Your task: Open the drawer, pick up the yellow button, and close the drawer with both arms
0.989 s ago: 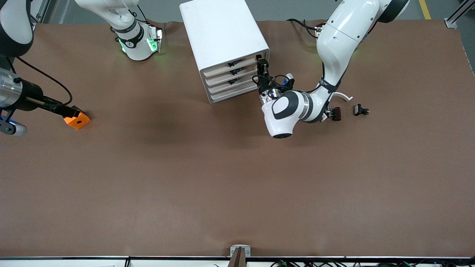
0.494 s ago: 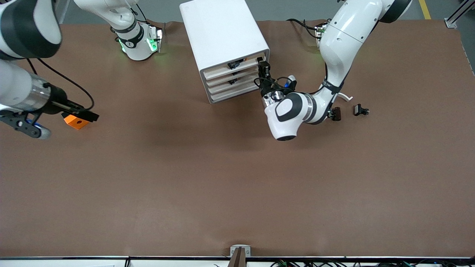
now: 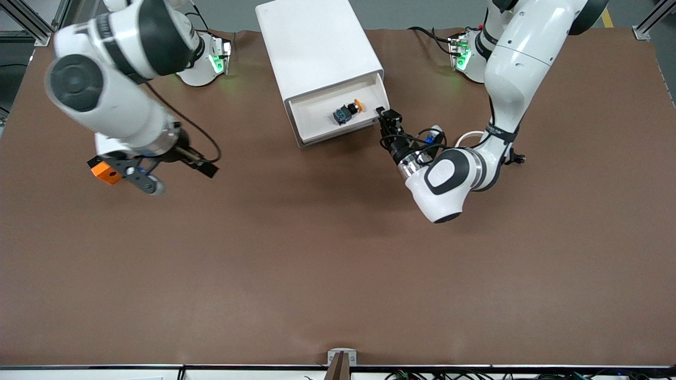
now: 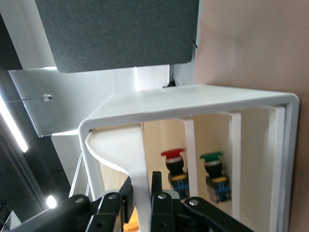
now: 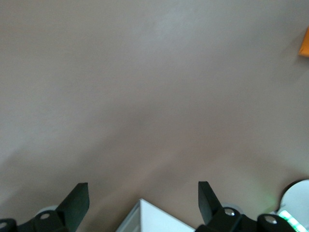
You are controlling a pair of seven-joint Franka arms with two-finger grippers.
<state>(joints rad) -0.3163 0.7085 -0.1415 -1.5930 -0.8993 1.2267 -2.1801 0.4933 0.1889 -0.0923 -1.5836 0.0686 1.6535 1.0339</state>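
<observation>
One drawer (image 3: 338, 113) stands pulled open, the left pincer (image 3: 384, 117) pinching its front corner. Inside lies the button (image 3: 348, 111). The right pincer (image 3: 203, 168), spread wide over the counter (image 3: 338, 264), must next reach in.

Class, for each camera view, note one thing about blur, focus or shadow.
Front view: the white right arm is motion-smeared, and soft shadows lie on the brown table. Left wrist view: the black left hand sits blurred up close. Right wrist view: the table looks soft and featureless.
</observation>
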